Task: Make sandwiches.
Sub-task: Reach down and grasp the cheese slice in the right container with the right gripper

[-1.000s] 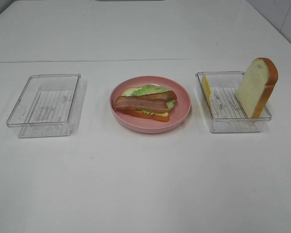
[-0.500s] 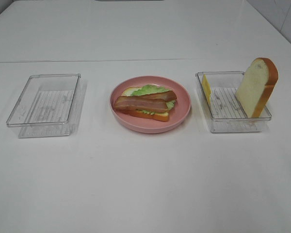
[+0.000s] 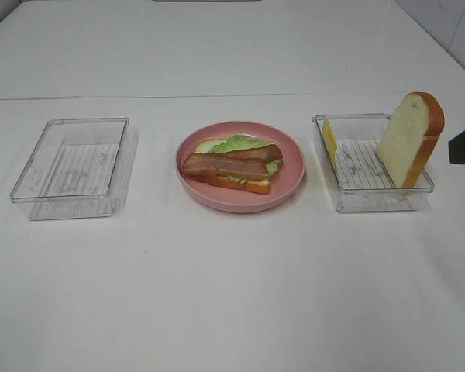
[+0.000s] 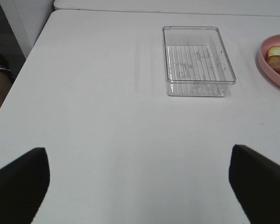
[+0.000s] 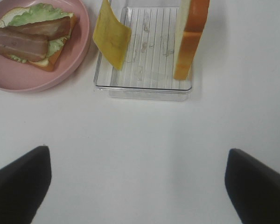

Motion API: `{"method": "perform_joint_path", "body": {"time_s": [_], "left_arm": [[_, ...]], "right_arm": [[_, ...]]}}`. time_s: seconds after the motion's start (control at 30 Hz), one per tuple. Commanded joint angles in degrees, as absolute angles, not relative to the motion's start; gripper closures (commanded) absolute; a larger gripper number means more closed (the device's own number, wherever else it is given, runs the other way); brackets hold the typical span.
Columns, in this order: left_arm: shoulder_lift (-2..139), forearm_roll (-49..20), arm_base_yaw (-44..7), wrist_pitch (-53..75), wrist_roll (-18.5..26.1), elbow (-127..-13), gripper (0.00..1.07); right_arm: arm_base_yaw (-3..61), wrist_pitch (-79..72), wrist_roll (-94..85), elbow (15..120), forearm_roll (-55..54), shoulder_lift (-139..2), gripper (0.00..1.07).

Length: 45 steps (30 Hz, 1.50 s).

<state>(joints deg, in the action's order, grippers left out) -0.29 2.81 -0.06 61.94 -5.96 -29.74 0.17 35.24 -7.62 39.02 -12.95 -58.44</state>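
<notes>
- The left end effector [image 4: 140,186] hangs over bare table [image 3: 232,294] with its fingers spread wide and nothing between them. The left tray [image 3: 70,167] lies ahead of it with no food in it, so this arm has nothing to fetch on its own side.
- In the middle, the pink plate [image 3: 291,167] carries the sandwich so far: a bread slice [image 3: 244,184] flat at the bottom, lettuce [image 3: 236,143] on it, and bacon strips [image 3: 234,164] across the top. The strips run roughly left to right across the table. No cheese and no top slice are on it yet.
- The right tray [image 3: 360,167] sits just beside the plate and holds the two remaining pieces. The cheese slice [image 5: 111,39] stands on edge, leaning at the tray wall nearest the plate. The second bread slice [image 5: 191,37] stands upright at the opposite wall, crust upward.
- The right end effector [image 5: 139,184] is also spread wide and holds nothing. It hovers over the table short of the tray's near wall, and only a dark part of its arm shows at the edge of the high view.
- Both pieces lie straight ahead of the right end effector, cheese toward the plate side and bread toward the outer side. This arm is clearly the nearer one, so the next pick probably falls to it. The cheese is thin and upright, so the fingers would likely need to close across its flat faces from above.
</notes>
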Motion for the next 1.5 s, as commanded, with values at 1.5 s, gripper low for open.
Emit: {"method": "perform_joint_path", "body": {"time_s": [1.5], "left_arm": [[-1.4,2.6,0.1,61.6,-5.8,-29.7,0.10]], "right_arm": [[14.8,59.0,1.2,93.6,0.0,-112.0,0.09]]}}
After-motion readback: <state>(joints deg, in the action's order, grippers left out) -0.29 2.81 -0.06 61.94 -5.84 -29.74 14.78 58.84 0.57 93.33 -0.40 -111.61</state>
